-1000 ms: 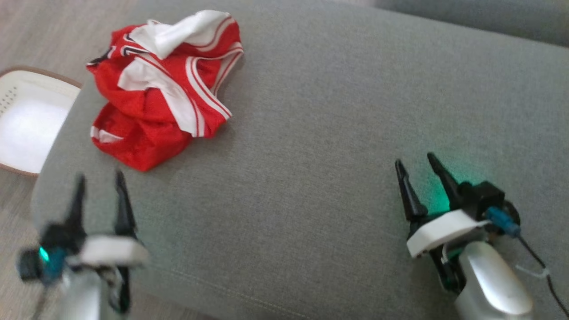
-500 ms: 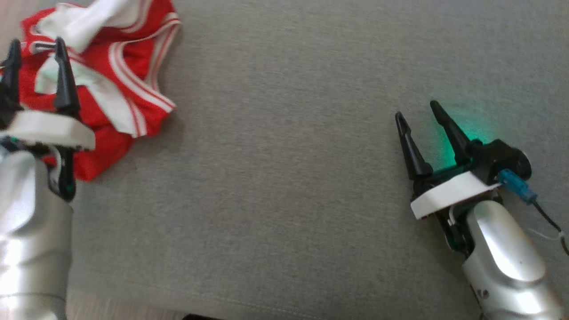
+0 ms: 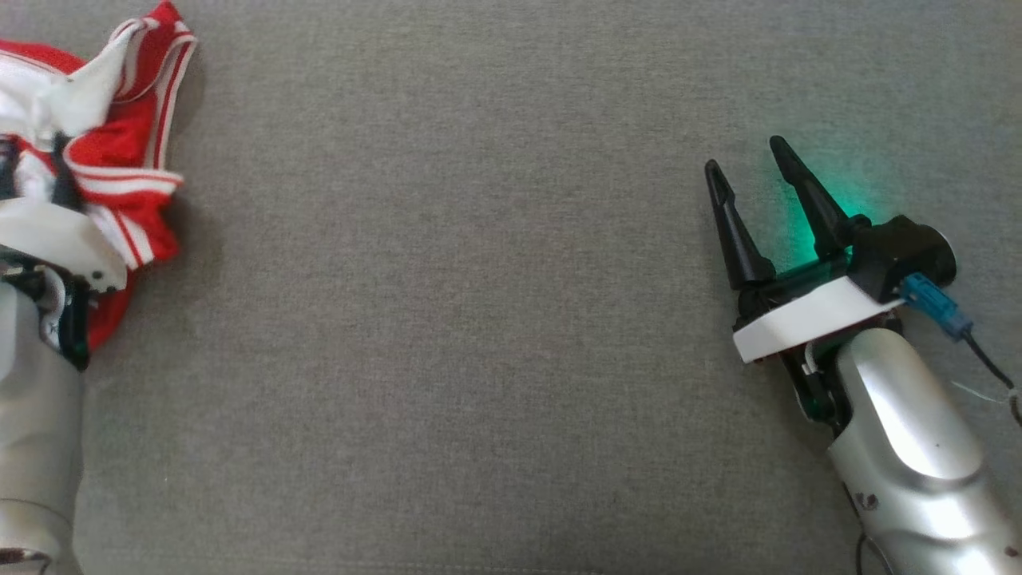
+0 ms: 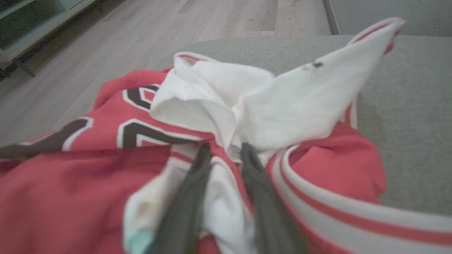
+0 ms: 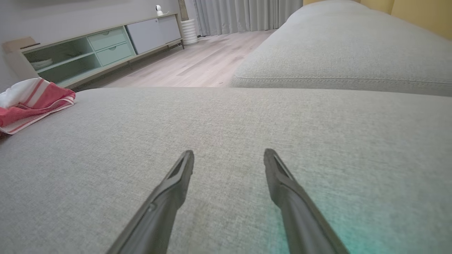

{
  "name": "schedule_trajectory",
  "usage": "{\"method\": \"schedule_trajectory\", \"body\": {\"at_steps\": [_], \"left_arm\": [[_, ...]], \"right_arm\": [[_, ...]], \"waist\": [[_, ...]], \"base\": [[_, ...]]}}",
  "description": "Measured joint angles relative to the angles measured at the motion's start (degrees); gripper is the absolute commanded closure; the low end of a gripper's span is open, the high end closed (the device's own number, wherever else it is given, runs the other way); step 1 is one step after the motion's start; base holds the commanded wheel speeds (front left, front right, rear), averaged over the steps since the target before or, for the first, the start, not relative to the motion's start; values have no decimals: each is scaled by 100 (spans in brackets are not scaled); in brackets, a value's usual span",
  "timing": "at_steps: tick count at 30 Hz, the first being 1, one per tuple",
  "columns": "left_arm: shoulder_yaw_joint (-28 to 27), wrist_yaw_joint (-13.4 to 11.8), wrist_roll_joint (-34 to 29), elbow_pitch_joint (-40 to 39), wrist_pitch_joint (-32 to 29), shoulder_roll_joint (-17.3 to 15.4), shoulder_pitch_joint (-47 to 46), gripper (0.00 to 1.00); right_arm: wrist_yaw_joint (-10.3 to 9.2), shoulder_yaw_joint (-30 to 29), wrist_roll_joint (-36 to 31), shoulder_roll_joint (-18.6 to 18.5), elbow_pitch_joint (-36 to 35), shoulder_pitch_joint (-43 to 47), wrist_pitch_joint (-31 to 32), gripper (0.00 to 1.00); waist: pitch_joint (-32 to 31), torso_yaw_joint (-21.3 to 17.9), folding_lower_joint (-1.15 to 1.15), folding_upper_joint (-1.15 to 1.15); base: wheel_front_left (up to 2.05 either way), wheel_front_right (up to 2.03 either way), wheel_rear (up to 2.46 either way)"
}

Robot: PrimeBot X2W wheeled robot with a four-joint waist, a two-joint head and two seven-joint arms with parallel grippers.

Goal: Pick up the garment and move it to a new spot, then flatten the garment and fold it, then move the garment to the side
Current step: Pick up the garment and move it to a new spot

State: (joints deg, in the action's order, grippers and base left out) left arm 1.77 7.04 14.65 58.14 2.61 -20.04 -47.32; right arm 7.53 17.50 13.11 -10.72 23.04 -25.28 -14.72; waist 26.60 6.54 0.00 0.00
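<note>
Red garment [image 3: 120, 160], perhaps around left hand [image 4: 226, 150]

Head view: looking steeply down onto the grey fabric sofa cushion [image 3: 479, 319].
Left wrist view: sitting close against the crumpled red-and-white garment [image 4: 282, 106], facing the pale wooden floor [image 4: 212, 21] at 12 o'clock.
Right wrist view: skimming low over the cushion, the garment lying at 9 o'clock.
Shared: all three are showing cushion and garment.

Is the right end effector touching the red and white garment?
No, the right end effector is open over bare grey cushion, well apart from the garment.
</note>
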Motion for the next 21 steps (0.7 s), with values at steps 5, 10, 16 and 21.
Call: {"method": "schedule_trajectory", "body": {"at_steps": [5,10,16,21], "left_arm": [[132,-107,-138,41,511,-53,-52,100],[375,-98,-305,-431,1010,-98,-266,100],[739,8,-310,-1145,1128,-64,-538,100],[1145,12,-192,-1668,1163,311,-490,100]], "right_arm": [[0,-109,1,40,170,50,1,0],[0,-142,57,200,264,330,1,0],[0,-152,58,414,320,516,1,0],[0,-121,94,512,344,601,2,0]], "waist": [[-177,-44,0,0],[-497,-72,0,0],[-908,-225,-2,0],[-1154,-541,-1,0]], "base": [[0,0,0],[0,0,0],[0,0,0],[0,0,0]]}}
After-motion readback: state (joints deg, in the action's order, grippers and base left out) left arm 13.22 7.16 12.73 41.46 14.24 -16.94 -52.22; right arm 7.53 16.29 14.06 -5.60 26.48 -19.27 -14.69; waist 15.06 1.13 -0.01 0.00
